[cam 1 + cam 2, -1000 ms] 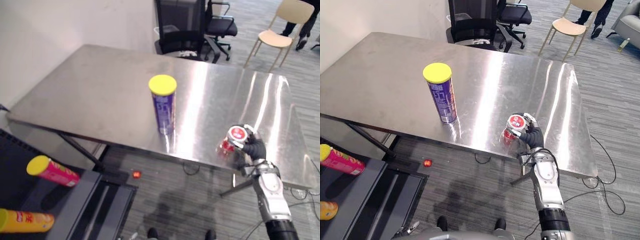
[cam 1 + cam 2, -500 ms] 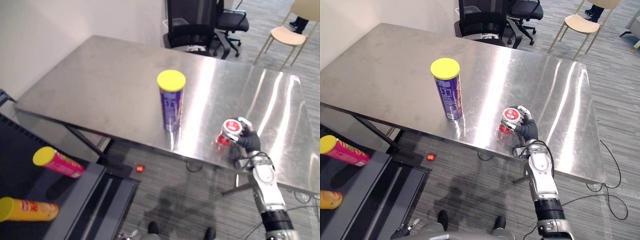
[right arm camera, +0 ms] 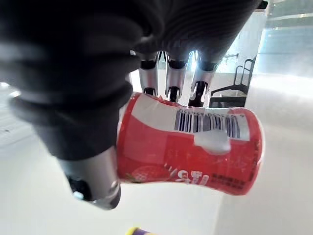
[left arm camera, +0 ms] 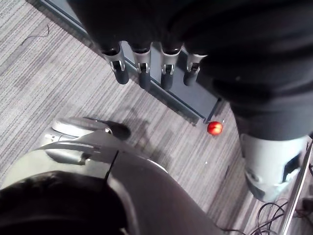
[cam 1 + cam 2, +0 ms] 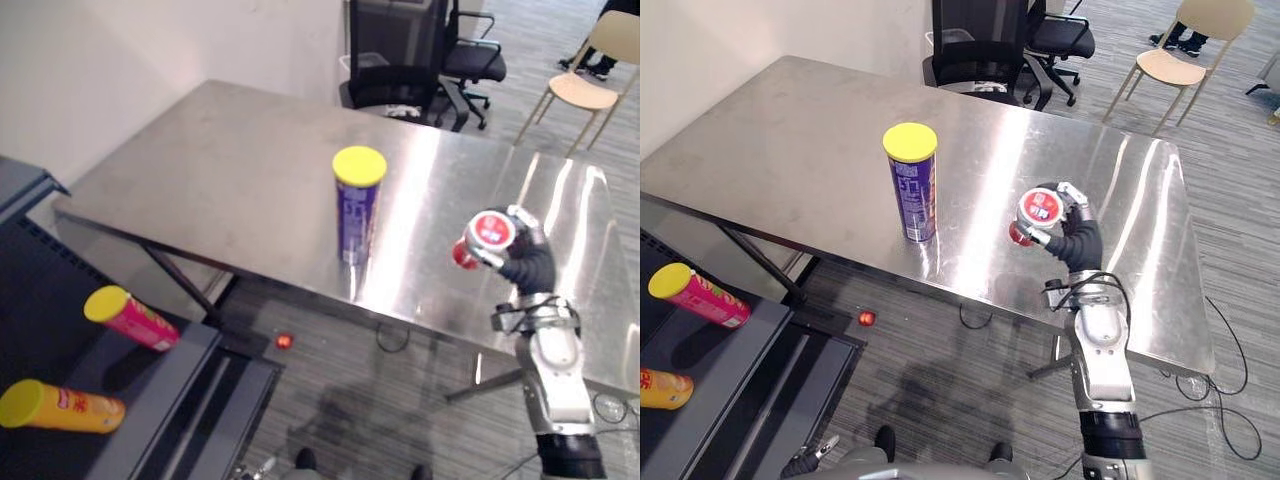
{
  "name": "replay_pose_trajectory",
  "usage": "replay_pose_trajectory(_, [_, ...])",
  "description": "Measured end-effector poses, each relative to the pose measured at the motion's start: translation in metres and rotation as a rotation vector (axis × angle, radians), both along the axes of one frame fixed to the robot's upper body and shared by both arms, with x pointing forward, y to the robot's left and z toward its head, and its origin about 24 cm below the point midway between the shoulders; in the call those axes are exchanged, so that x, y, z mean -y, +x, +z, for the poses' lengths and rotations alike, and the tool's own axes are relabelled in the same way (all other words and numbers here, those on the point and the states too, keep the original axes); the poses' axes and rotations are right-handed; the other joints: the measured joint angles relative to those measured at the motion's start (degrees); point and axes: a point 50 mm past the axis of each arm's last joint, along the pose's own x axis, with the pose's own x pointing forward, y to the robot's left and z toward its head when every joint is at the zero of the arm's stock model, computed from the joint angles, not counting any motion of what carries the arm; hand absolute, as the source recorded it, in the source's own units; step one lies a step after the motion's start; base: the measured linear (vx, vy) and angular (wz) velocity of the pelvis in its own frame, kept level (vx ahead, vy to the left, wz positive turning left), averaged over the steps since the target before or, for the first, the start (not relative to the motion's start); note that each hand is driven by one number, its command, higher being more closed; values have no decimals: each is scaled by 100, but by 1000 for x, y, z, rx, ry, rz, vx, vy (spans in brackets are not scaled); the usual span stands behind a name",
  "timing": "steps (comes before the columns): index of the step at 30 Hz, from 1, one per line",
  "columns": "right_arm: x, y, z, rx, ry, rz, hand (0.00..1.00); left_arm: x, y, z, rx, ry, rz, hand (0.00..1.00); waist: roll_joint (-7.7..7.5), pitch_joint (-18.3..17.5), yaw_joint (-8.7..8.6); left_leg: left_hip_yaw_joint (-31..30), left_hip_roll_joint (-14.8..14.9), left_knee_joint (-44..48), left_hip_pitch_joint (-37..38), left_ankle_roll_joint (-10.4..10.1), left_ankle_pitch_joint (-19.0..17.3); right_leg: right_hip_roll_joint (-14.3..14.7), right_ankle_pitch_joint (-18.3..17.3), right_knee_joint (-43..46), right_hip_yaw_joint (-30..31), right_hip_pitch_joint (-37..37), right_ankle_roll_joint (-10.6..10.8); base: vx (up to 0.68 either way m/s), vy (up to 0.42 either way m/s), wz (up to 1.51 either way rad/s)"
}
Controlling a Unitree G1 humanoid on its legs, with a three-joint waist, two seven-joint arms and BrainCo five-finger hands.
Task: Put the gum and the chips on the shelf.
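Observation:
My right hand (image 5: 530, 268) is shut on the red gum tub (image 5: 483, 236), which has a white lid and is held tilted a little above the steel table (image 5: 220, 170) near its front edge. In the right wrist view the fingers and thumb wrap the tub (image 3: 190, 152). The chips can (image 5: 913, 182), purple with a yellow lid, stands upright on the table to the left of the tub. The dark shelf (image 5: 60, 340) lies low at the left. My left hand (image 4: 145, 73) hangs over the floor with straight fingers, holding nothing.
A pink can (image 5: 132, 317) and an orange can (image 5: 62, 406), both yellow-lidded, stand upright on the shelf. A black office chair (image 5: 400, 50) stands behind the table and a beige chair (image 5: 590, 80) at the far right. A small red ball (image 5: 284, 341) lies on the carpet under the table's front edge.
My right hand has lifted the gum tub off the table surface and tilted it. The camera has shifted, showing more of the shelf; the chips can has stayed put.

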Motion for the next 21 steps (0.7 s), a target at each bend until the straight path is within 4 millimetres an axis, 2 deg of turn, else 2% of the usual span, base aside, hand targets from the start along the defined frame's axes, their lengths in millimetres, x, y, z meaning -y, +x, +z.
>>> replay_pose_trajectory(6, [7,-4,4,22,12,-25,100,-2,-4,0,-10,0,17,0,-4,-4,-95,-2,4,-208,55,-11,161,21,0,-63,3,-10,1,-29,-14,-1])
replay_pose_trajectory(14, [10,-12,-7,-23,22,-34,100,-2,-6,-1,-16,-1,19,0,-11,-61,-121,20,25,-207,195,-20,177,34,-2,-24,42,98,-1,-4,-4,-1])
replay_pose_trajectory(16, [8,-12,-9,-23,57,-27,100,-2,-6,-1,-16,-2,19,0,-9,-56,-132,6,31,-125,186,-21,162,6,-97,177,48,54,-8,-14,0,3])
replay_pose_trajectory(18, [1,-10,-13,-37,93,-1,100,-2,-6,-1,-16,-4,24,0,7,-35,-122,-107,53,518,-81,-30,-117,-52,-312,571,26,-27,-41,-53,2,16])
replay_pose_trajectory(21, [-11,-7,-19,-62,109,51,100,0,-5,-1,-19,-16,34,0,101,22,-94,-426,115,1056,-430,-57,-300,-25,-503,825,-204,-4,-81,-133,-45,46])
